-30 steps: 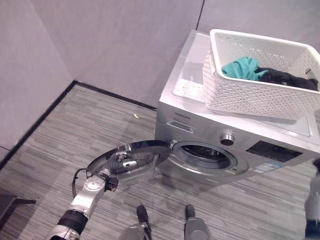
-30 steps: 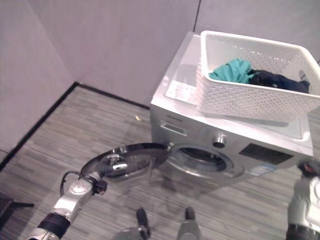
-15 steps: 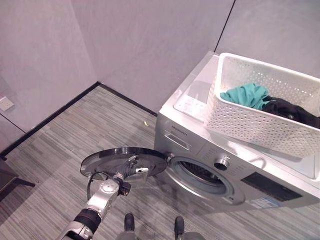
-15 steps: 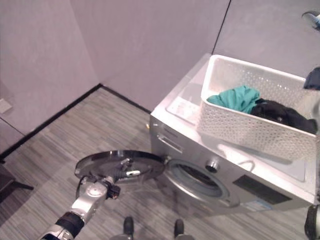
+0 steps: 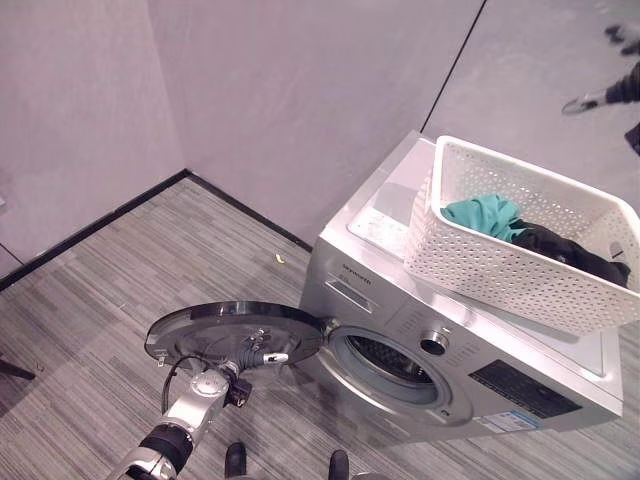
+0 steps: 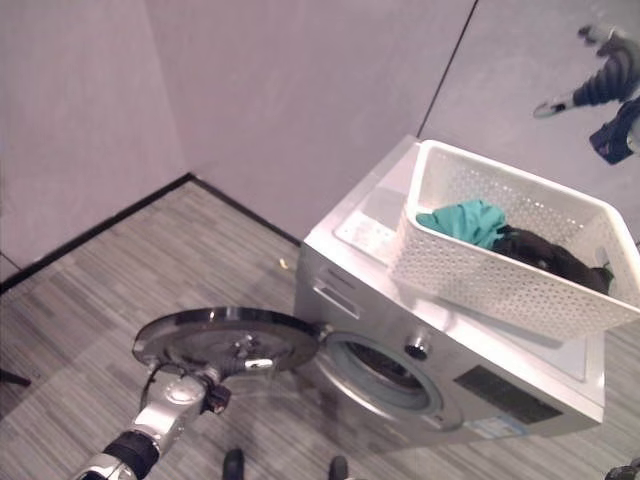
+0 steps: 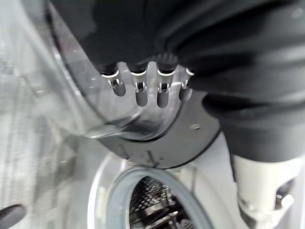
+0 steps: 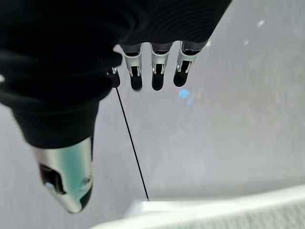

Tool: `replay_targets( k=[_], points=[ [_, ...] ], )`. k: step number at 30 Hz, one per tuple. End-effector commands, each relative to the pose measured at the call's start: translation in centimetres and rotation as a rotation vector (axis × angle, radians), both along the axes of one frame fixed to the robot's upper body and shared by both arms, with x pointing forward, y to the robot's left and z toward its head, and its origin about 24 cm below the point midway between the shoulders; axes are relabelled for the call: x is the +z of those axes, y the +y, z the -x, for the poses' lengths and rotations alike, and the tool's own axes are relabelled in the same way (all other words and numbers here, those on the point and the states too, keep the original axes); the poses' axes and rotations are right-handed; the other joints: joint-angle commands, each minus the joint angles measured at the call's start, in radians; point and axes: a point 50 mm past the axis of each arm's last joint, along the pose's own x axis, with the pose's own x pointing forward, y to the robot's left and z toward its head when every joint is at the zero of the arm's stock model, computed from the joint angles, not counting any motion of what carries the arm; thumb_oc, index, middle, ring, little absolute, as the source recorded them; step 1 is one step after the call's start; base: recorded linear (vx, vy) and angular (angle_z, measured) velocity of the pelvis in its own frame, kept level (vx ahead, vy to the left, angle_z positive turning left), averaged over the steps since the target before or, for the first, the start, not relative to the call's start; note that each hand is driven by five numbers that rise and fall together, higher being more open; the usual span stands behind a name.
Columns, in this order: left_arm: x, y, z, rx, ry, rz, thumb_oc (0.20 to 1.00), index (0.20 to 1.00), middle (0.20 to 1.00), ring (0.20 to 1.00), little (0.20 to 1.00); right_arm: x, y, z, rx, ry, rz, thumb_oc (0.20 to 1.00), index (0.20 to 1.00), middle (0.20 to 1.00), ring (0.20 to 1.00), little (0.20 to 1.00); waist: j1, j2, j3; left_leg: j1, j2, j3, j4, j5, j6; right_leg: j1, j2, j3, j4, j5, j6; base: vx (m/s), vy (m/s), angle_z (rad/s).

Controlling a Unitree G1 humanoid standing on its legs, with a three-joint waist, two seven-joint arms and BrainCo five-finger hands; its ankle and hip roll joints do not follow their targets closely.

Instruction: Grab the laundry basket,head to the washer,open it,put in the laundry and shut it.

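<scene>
The silver washer (image 5: 400, 310) stands against the wall with its round door (image 5: 200, 325) swung wide open to the left, baring the drum opening (image 5: 385, 358). My left hand (image 5: 258, 352) lies against the door's inner side, its relaxed fingers (image 7: 141, 93) resting on the glass bowl. On the washer's top sits the white perforated laundry basket (image 5: 500, 265), holding a teal cloth (image 5: 485, 215) and a dark garment (image 5: 560, 245). My right hand (image 6: 605, 75) is raised high above the basket's far end, fingers (image 8: 157, 76) loose and holding nothing.
Grey padded walls meet in a corner behind the washer, with a black skirting along the striped grey floor (image 5: 120, 270). A small yellow scrap (image 5: 280, 258) lies on the floor left of the washer.
The camera has shifted. My right hand has risen from low on the right to high above the basket. The left hand stays at the open door.
</scene>
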Motion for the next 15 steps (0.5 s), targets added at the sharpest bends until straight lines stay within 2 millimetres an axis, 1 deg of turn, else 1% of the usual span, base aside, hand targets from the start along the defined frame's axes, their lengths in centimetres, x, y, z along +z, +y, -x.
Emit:
replay_targets(
  k=[1, 2, 3, 4, 5, 8, 9, 10, 11, 13, 15],
  points=[
    [1.0, -0.7, -1.4, -0.034, -0.057, 0.019, 1.000, 1.000, 1.000, 1.000, 1.000, 0.2, -1.5, 0.5, -0.063, 0.048, 0.048, 1.000, 1.000, 1.000, 1.000, 1.000, 0.059, 0.016, -0.002, 0.024, 0.030, -0.012, 0.052, -0.136, 0.020, -0.037, -0.016, -0.013, 0.050, -0.045, 0.017, 0.00, 0.000, 0.00],
    [0.9, -0.7, -1.3, -0.029, -0.052, 0.019, 1.000, 1.000, 1.000, 1.000, 1.000, -0.5, -1.7, 0.5, -0.068, 0.070, 0.050, 1.000, 1.000, 1.000, 1.000, 1.000, 0.061, 0.014, 0.001, 0.022, 0.031, -0.014, 0.053, -0.135, 0.020, -0.038, -0.015, -0.014, 0.050, -0.046, 0.016, 0.00, 0.000, 0.00],
    [0.8, -0.7, -1.3, -0.029, -0.052, 0.018, 1.000, 1.000, 1.000, 1.000, 1.000, -0.5, -1.7, 0.5, -0.068, 0.070, 0.050, 1.000, 1.000, 1.000, 1.000, 1.000, 0.061, 0.014, 0.001, 0.022, 0.031, -0.014, 0.053, -0.135, 0.020, -0.039, -0.015, -0.014, 0.050, -0.046, 0.016, 0.00, 0.000, 0.00],
    [0.7, -0.7, -1.2, -0.025, -0.045, 0.022, 1.000, 1.000, 1.000, 1.000, 1.000, -1.0, -1.7, 0.4, -0.067, 0.096, 0.068, 1.000, 1.000, 1.000, 1.000, 1.000, 0.063, 0.013, 0.003, 0.020, 0.031, -0.015, 0.052, -0.134, 0.020, -0.039, -0.015, -0.016, 0.050, -0.048, 0.016, 0.01, -0.008, 0.04],
    [0.4, -0.6, -0.9, -0.011, -0.029, 0.034, 1.000, 1.000, 1.000, 1.000, 1.000, -2.2, -2.2, 0.7, -0.075, 0.157, 0.097, 1.000, 1.000, 1.000, 1.000, 1.000, 0.064, 0.013, 0.008, 0.016, 0.031, -0.017, 0.053, -0.134, 0.019, -0.040, -0.014, -0.018, 0.050, -0.051, 0.015, 0.01, -0.012, 0.05],
    [-0.1, -0.5, -0.3, -0.006, -0.005, 0.040, 1.000, 1.000, 1.000, 1.000, 1.000, -4.0, -2.9, 1.2, -0.082, 0.237, 0.139, 1.000, 1.000, 1.000, 1.000, 1.000, 0.064, 0.012, 0.014, 0.013, 0.032, -0.022, 0.052, -0.132, 0.018, -0.041, -0.014, -0.023, 0.053, -0.056, 0.013, 0.01, -0.004, 0.01],
    [-0.1, -0.5, -0.3, -0.006, -0.004, 0.039, 1.000, 1.000, 1.000, 1.000, 1.000, -4.0, -2.9, 1.2, -0.083, 0.237, 0.139, 1.000, 1.000, 1.000, 1.000, 1.000, 0.064, 0.012, 0.014, 0.013, 0.032, -0.022, 0.051, -0.132, 0.018, -0.041, -0.014, -0.023, 0.053, -0.056, 0.013, 0.00, 0.000, 0.00],
    [-0.4, -0.6, -0.1, -0.008, 0.010, 0.045, 1.000, 1.000, 1.000, 1.000, 1.000, -5.0, -3.3, 1.4, -0.086, 0.270, 0.135, 1.000, 1.000, 1.000, 1.000, 1.000, 0.064, 0.013, 0.017, 0.013, 0.032, -0.023, 0.047, -0.131, 0.018, -0.042, -0.014, -0.025, 0.054, -0.059, 0.012, 0.00, 0.000, 0.00],
    [-0.4, -0.6, -0.1, -0.008, 0.010, 0.045, 1.000, 1.000, 1.000, 1.000, 1.000, -5.0, -3.3, 1.5, -0.086, 0.270, 0.135, 1.000, 1.000, 1.000, 1.000, 1.000, 0.064, 0.012, 0.017, 0.013, 0.032, -0.023, 0.047, -0.131, 0.018, -0.042, -0.014, -0.025, 0.054, -0.059, 0.012, 0.00, 0.000, 0.00],
    [-0.4, -0.8, -0.2, -0.024, 0.007, 0.024, 1.000, 1.000, 1.000, 1.000, 1.000, -6.0, -3.5, 1.4, -0.088, 0.283, 0.107, 1.000, 1.000, 1.000, 1.000, 1.000, 0.065, 0.016, 0.024, 0.014, 0.030, -0.024, 0.045, -0.131, 0.019, -0.043, -0.015, -0.027, 0.054, -0.060, 0.012, 0.00, 0.000, 0.00],
    [-0.2, -0.9, -0.4, -0.034, -0.006, 0.014, 1.000, 1.000, 1.000, 1.000, 1.000, -6.4, -3.5, 1.4, -0.091, 0.279, 0.082, 1.000, 1.000, 1.000, 1.000, 1.000, 0.068, 0.016, 0.027, 0.013, 0.029, -0.023, 0.045, -0.131, 0.019, -0.044, -0.015, -0.026, 0.053, -0.059, 0.012, 0.00, 0.000, 0.00]
  ],
)
